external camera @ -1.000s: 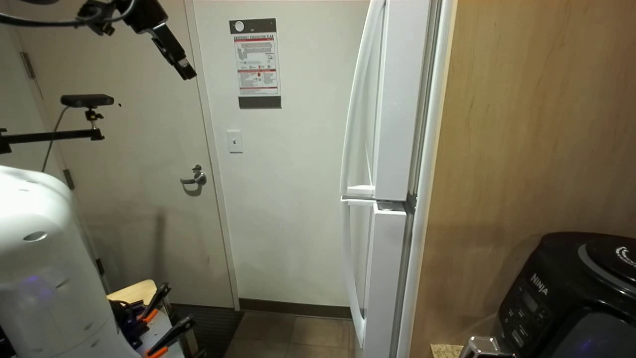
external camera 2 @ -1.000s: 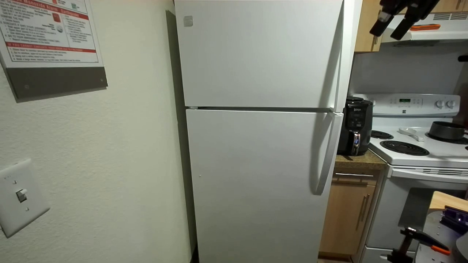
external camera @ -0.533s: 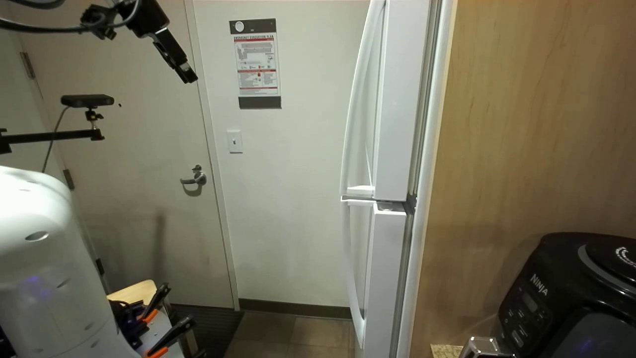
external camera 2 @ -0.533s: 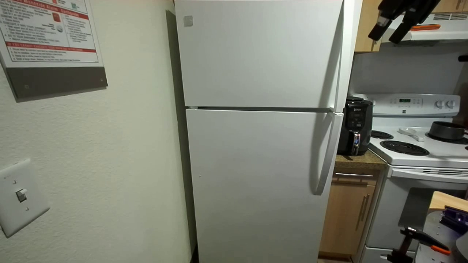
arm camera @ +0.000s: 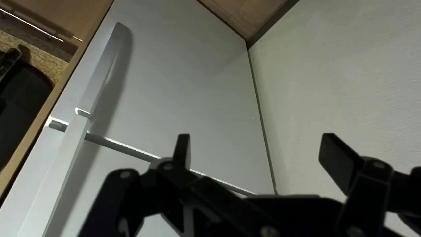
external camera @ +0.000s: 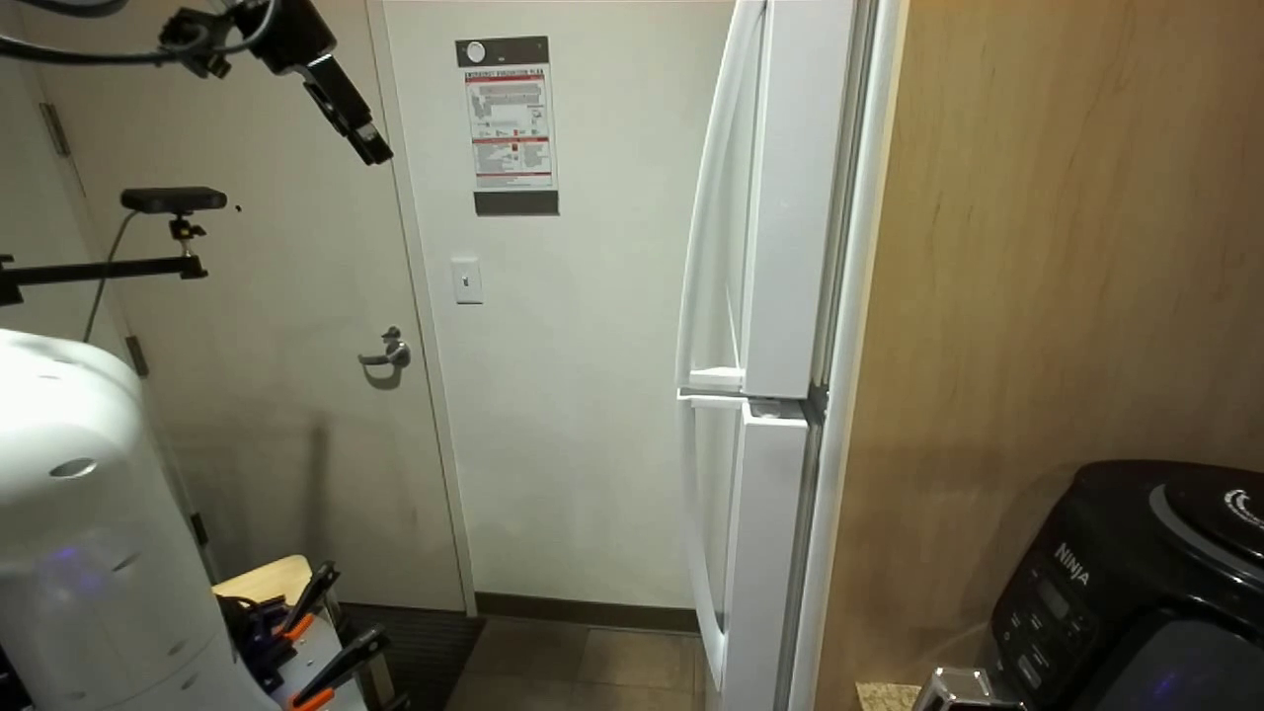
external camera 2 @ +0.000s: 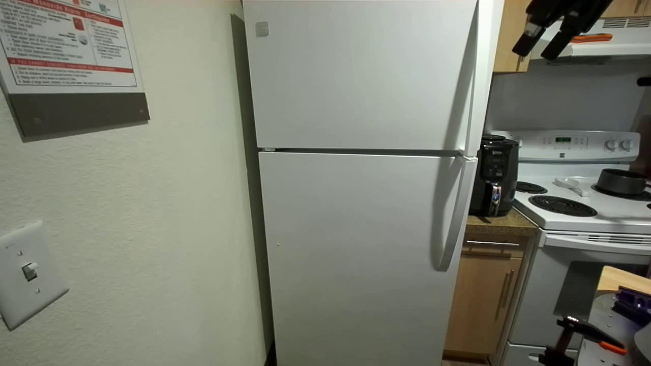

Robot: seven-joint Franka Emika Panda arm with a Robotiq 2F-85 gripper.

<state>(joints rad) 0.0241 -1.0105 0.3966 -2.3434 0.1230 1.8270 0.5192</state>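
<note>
My black gripper (arm camera: pixel 257 144) is open in the wrist view, with nothing between its fingers. In both exterior views the gripper (external camera: pixel 373 148) (external camera 2: pixel 536 50) hangs high, pointing down at a slant, and touches nothing. A white refrigerator (external camera 2: pixel 356 213) with an upper and a lower door stands closed; it also shows edge-on in an exterior view (external camera: pixel 790 217). Its long lower handle (external camera 2: pixel 456 213) is on the door's right side there, and shows at upper left in the wrist view (arm camera: pixel 105 69). The upper handle (arm camera: pixel 57 171) runs to the lower left, apart from the gripper.
A black air fryer (external camera 2: pixel 497 173) stands on the counter beside the refrigerator, by a white stove (external camera 2: pixel 585 203) with a dark pot (external camera 2: pixel 621 182). A wall (external camera: pixel 573 415) adjoins the refrigerator. Clamps (external camera: pixel 341 662) lie by the robot's base. A camera (external camera: pixel 173 200) sits on a bracket.
The gripper moved slightly downward between one second and half a second ago. Since then it has stayed in place. The refrigerator doors have not moved.
</note>
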